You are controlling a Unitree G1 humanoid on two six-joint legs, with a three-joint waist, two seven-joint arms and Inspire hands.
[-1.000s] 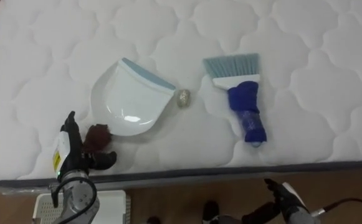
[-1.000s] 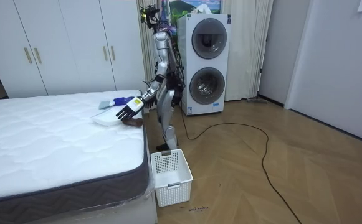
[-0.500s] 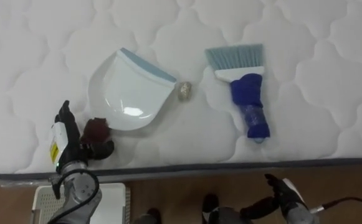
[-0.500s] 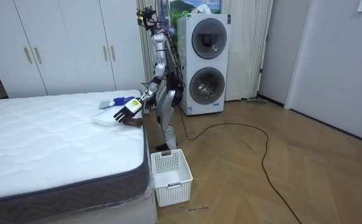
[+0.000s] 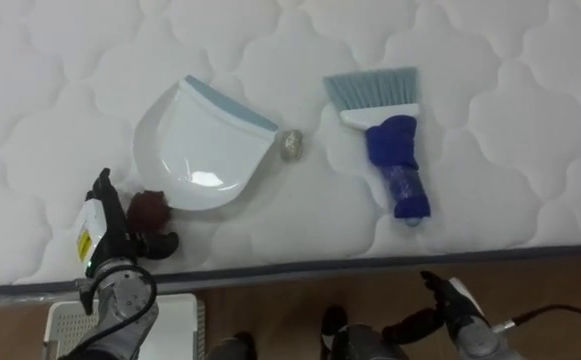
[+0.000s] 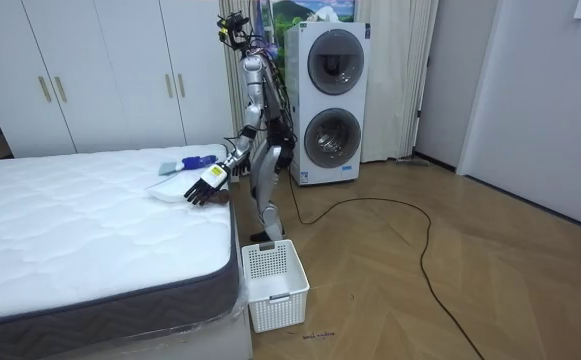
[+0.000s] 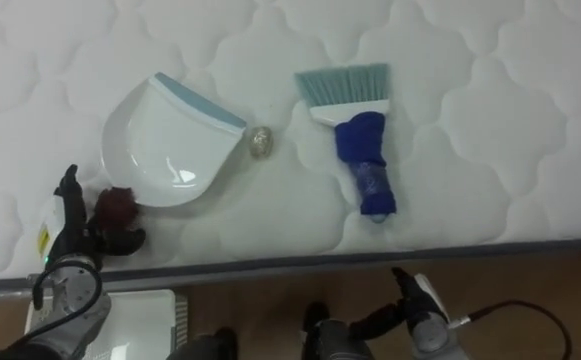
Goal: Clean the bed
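Observation:
On the white quilted mattress (image 5: 510, 60) lies a white dustpan (image 5: 205, 140) with a pale blue lip. To its right is a small crumpled ball (image 5: 291, 145), then a brush (image 5: 390, 150) with a blue handle and teal bristles pointing away from me. A dark red lump (image 5: 150, 207) rests by the dustpan's near left rim. My left hand (image 5: 105, 232) is open right beside that lump, fingers straight up and thumb reaching under it. My right hand (image 5: 452, 300) hangs open below the bed's edge, over the floor.
A white slatted basket (image 6: 275, 283) stands on the wood floor against the bed, under my left arm. I stand at the bed's side, with stacked washing machines (image 6: 328, 105) behind me and white wardrobes (image 6: 100, 70) beyond the bed.
The whole eye picture has shifted a little. My left hand has sunk slightly beside the dark red lump. The dustpan, ball and brush have stayed where they were.

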